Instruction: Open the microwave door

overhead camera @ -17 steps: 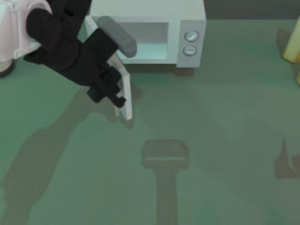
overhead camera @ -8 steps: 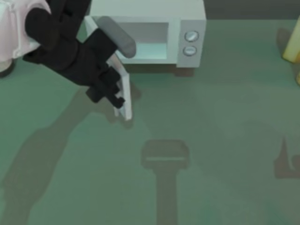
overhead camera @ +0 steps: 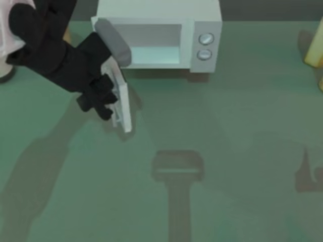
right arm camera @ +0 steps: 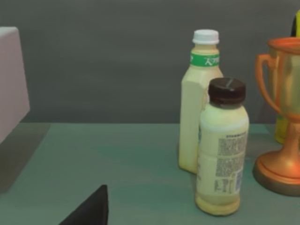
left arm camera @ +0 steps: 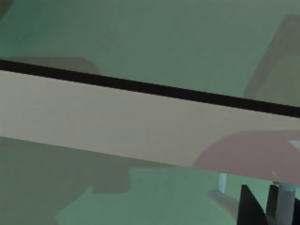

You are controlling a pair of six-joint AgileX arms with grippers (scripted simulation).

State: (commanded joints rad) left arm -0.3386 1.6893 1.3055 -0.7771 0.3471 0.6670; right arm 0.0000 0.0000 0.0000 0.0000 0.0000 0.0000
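The microwave stands at the back middle of the table, its light teal interior exposed. Its door is swung out toward the left front and shows almost edge-on. My left gripper is shut on the thin handle at the door's free edge. In the left wrist view the door's edge runs across as a pale band, and the dark fingers clamp the pale handle. My right gripper shows only as a dark corner in its own wrist view, away from the microwave.
Two pale yellow bottles and an orange trophy stand at the table's right. A yellow object sits at the right edge. A white-pink shape at the back left is part of my left arm.
My left gripper has moved left with the handle. The door has swung farther away from the microwave's opening.
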